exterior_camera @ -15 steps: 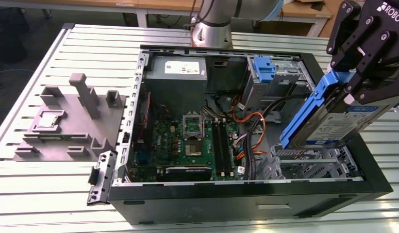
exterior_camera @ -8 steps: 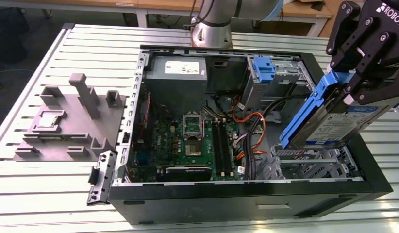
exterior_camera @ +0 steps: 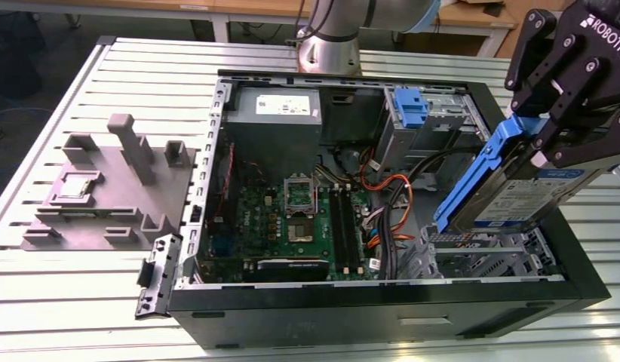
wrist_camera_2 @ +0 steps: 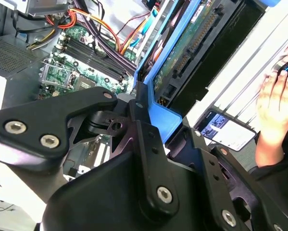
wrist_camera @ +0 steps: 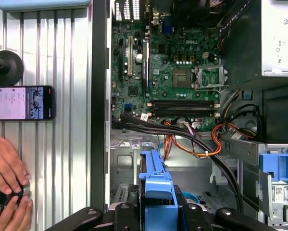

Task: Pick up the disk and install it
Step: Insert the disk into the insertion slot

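the gripper [exterior_camera: 563, 143] is clamping the disk [exterior_camera: 511, 200] by its blue frame, holding it tilted above the open computer case [exterior_camera: 391, 317]. the disk is hanging over the drive cage [exterior_camera: 481, 253] at the exterior view's right.

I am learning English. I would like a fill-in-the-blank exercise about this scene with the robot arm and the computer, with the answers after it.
1. The gripper is shut on the disk, which has a ____ carrier frame.
2. The disk hangs tilted over the open computer case, at the exterior view's ____ side.
3. In the first wrist view, a ____ with a lit screen lies on the table outside the case.
Missing words: blue; right; phone.
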Motion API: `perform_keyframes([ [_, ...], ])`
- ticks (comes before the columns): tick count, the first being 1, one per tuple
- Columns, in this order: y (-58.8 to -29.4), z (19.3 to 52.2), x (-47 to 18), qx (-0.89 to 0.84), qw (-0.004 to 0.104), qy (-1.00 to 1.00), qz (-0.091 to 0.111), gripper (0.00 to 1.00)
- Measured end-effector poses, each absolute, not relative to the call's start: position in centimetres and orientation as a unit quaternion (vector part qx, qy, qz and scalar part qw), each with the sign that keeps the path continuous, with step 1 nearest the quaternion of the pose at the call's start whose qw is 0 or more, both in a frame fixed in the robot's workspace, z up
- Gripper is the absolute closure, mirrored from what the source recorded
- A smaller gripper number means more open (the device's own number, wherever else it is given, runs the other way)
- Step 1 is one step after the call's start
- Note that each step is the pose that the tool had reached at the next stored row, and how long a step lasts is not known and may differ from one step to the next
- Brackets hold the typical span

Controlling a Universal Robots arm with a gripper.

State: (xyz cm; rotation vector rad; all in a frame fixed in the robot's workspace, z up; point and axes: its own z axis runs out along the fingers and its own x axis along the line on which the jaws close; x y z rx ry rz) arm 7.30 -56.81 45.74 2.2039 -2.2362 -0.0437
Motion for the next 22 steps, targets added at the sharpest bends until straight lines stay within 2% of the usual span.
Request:
perform_keyframes([
  [22,-56.8,43.4,7.3,0.702,0.001,-0.712,-0.014,0.63],
])
